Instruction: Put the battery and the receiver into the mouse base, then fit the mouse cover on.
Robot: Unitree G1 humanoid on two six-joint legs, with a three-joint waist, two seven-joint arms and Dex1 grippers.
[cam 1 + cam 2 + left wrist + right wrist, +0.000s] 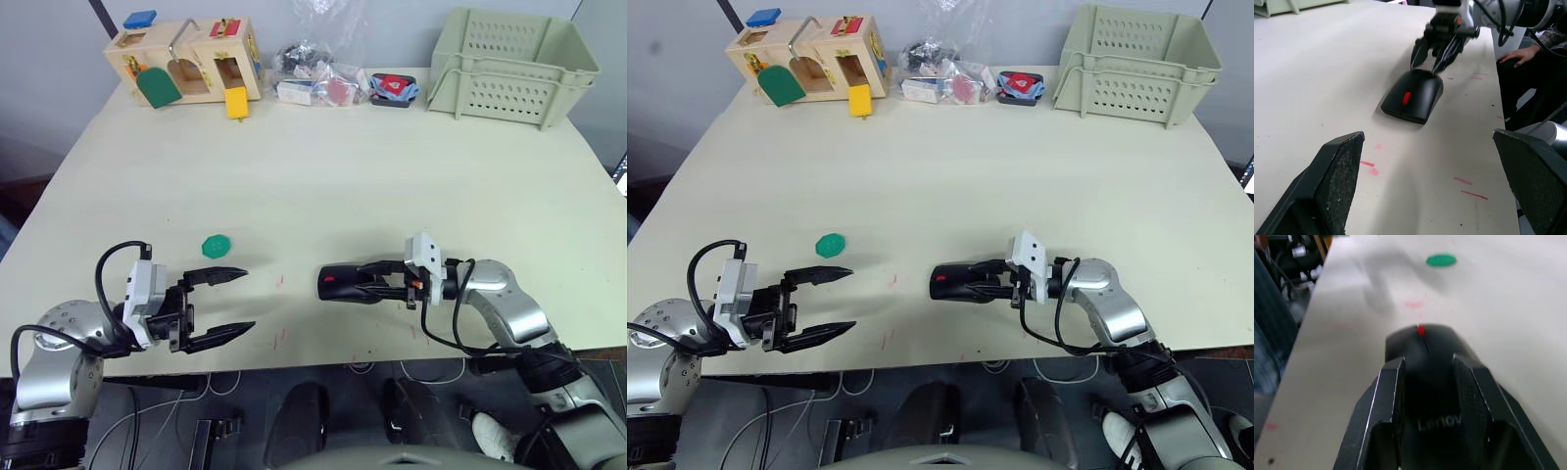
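Left wrist view: one mouse cover, gripped by right fingers.

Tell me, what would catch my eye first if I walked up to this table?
Probably the black mouse with its red wheel, near the front edge of the table, held at its rear between the fingers of the right gripper. To its left the left gripper hangs open with nothing in it, a small green disc lying just beyond it. Along the far edge stand a wooden toy box and a pale crate.
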